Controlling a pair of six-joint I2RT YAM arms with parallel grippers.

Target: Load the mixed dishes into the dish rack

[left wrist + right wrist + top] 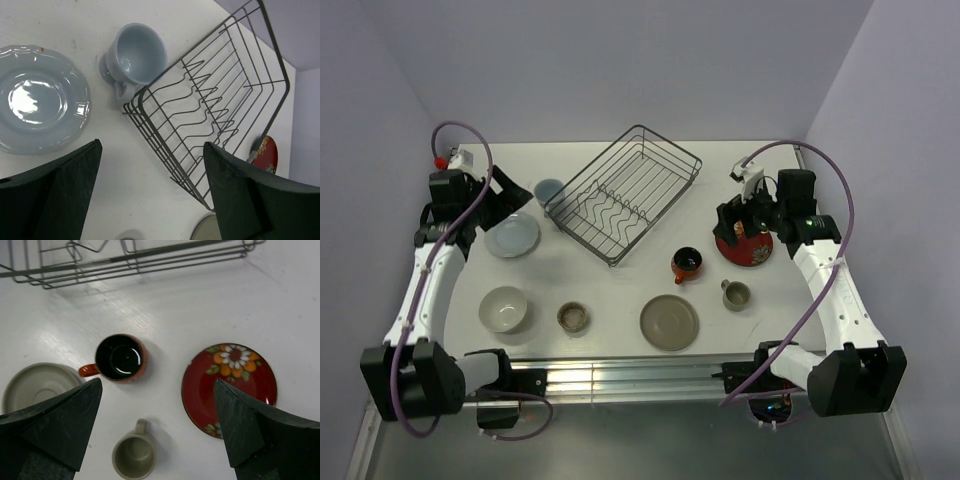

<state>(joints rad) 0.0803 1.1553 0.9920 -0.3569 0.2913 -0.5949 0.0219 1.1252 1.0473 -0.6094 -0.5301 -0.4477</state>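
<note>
Top external view: dish rack point(592, 166) at the far middle of the table point(620, 285), turned diagonally, with every dish lying outside it. Just left of its left corner, blue-grey cup point(548, 190); nearer than that, pale blue-grey plate point(512, 236). Along the near edge, from left to right: cream bowl point(504, 308), small beige cup point(573, 317), olive-grey plate point(669, 322). Between that plate and the rack, orange-red mug point(687, 264); right of it and a little nearer, grey cup point(736, 294). At the right, red floral plate point(752, 256), partly covered by the right wrist.

Left wrist view: left gripper point(152, 192) spread wide, holding nothing, above bare table between the pale plate and the rack's corner. Blue-grey cup upright, handle close to the corner wire; cannot tell whether touching.

Right wrist view: right gripper point(157, 432) also spread wide and empty, hanging over the mug, the grey cup and the floral plate. Mug and cup upright, plate flat, all three apart from one another.
</note>
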